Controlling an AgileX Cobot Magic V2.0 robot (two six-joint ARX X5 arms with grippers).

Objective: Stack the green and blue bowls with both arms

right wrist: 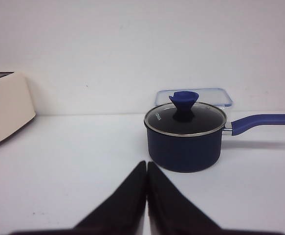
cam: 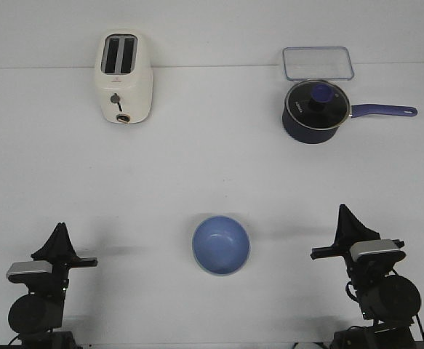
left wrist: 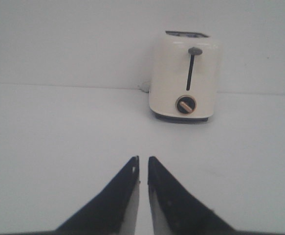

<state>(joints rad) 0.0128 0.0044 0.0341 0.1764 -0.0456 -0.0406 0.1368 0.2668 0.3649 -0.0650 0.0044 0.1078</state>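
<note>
Counted from the front view: one blue bowl [cam: 221,245], one cream two-slot toaster [cam: 123,78], one dark navy saucepan [cam: 313,113] with glass lid and long blue handle, one clear rectangular container [cam: 318,62] lying flat just behind the saucepan, two black arms. No green rim or wall to be made out around the blue bowl, so only a single bowl countable.

Blue bowl upright, mouth up, on the white table [cam: 197,167], near the front edge and about midway between the two arms. Well apart from both: to the right of the left gripper [cam: 58,234], to the left of the right gripper [cam: 342,216], touching neither. Not seen in either wrist view.

Left gripper: low at the front left corner, tips aimed toward the far side. In the left wrist view [left wrist: 142,159] fingers nearly together, only a thin slit between the tips, nothing between them. Toaster [left wrist: 184,77] straight ahead and far off, lever and dial facing the camera.

Right gripper: low at the front right corner, likewise pointing away. In the right wrist view [right wrist: 146,164] fingers pressed tip to tip, holding nothing. Saucepan [right wrist: 185,139] ahead, slightly to one side, lid knob up; clear container [right wrist: 215,97] behind it; edge of the toaster [right wrist: 5,107] at the frame's border.
</note>
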